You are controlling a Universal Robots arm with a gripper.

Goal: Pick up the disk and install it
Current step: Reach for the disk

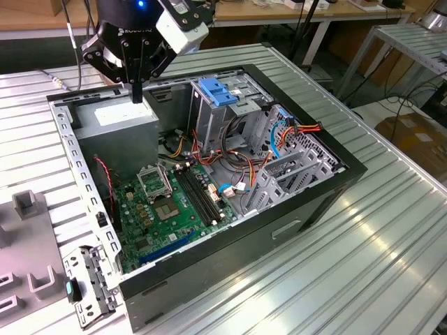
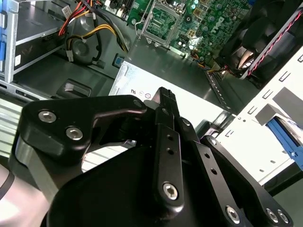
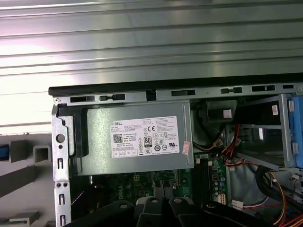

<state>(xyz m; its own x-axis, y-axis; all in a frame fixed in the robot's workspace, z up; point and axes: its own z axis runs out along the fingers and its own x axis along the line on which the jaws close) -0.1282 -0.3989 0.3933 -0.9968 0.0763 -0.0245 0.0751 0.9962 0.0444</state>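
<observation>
The disk is out of view. My gripper [image 1: 137,95] hangs over the back corner of the open computer case [image 1: 328,183], on the exterior view's left. Its black fingers [image 2: 164,94] are pressed together, point down and hold nothing. Just under the tips lies the grey power-supply box [image 1: 120,116] with its white sticker [image 3: 145,136]. The metal drive cage [image 1: 209,122] with a blue plastic handle [image 1: 216,91] stands inside the case, to the exterior view's right of my gripper.
A green motherboard [image 1: 171,202] covers the case floor, with coloured cables [image 1: 230,167] running beside the cage. Grey fixture blocks [image 1: 28,202] sit on the ribbed metal table [image 1: 377,251] at the exterior view's left. The case walls rise around the interior.
</observation>
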